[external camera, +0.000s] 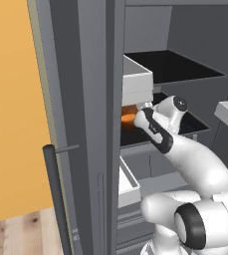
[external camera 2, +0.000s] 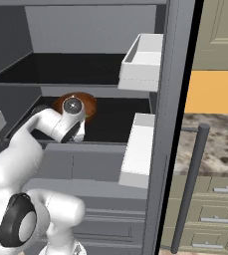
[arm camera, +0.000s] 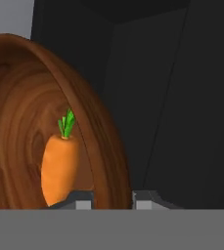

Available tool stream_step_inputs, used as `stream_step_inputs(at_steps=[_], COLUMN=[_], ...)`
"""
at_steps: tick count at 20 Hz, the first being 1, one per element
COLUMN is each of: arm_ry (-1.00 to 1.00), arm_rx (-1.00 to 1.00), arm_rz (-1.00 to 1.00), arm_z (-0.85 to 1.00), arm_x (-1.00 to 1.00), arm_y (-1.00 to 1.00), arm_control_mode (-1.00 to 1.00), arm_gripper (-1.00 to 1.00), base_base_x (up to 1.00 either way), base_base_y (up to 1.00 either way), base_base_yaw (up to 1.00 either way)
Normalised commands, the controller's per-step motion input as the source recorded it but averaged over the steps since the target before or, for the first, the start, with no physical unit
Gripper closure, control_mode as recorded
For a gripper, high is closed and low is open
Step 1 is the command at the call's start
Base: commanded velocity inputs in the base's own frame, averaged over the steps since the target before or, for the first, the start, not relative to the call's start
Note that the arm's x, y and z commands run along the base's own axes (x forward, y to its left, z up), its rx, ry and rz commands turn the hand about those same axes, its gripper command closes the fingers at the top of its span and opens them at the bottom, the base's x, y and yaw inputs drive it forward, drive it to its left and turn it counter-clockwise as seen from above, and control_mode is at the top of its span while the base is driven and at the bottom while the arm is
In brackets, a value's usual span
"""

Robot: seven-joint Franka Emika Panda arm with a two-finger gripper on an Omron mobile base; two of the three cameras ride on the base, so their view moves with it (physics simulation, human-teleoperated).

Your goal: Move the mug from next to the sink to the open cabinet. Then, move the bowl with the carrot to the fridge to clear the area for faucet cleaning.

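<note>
Hand (arm camera: 112,199) sits at the rim of the bowl (arm camera: 45,127): in the hand view the two finger tips (arm camera: 83,201) straddle the bowl's wall, one inside by the carrot (arm camera: 59,168), one outside, jaws narrow and grasping the rim. Carrot lies inside the bowl against its inner wall, green top pointing away from the tips. In the right base view the bowl (external camera 2: 87,103) shows as a reddish-brown curve behind the wrist, over the dark middle shelf (external camera 2: 115,119) of the fridge (external camera 2: 163,149); whether its base touches the shelf cannot be told. In the left base view an orange-brown patch of the bowl (external camera: 128,117) shows just beyond the hand (external camera: 138,117), inside the fridge (external camera: 93,124), below a white door bin (external camera: 138,79). A second dark shelf (external camera 2: 60,69) lies above the bowl's shelf. The fridge's black bar handle (external camera 2: 190,187) stands on the open door, well apart from the bowl. Beyond the door: a stone-patterned kitchen counter (external camera 2: 217,149) with drawers (external camera 2: 215,209) beneath.
</note>
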Motion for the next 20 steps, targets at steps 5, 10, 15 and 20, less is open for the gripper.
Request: stream_step_inputs(at_steps=[5, 10, 15, 20], arm_ry=[-0.01, -0.39, -0.53, -0.32], arm_rx=[0.00, -0.04, -0.05, 0.04], arm_rz=[0.00, -0.04, -0.06, -0.10], arm_z=[0.00, 0.63, 0.97, 0.69], arm_x=[-0.06, -0.86, -1.00, -1.00], arm_y=[0.00, 0.00, 0.00, 0.00], arm_control_mode=[-1.00, -1.00, -1.00, -1.00], arm_gripper=[-1.00, -1.00, -1.00, -1.00], base_base_x=[0.00, 0.00, 0.00, 0.00], base_base_y=[0.00, 0.00, 0.00, 0.00], base_base_yaw=[0.00, 0.00, 0.00, 0.00])
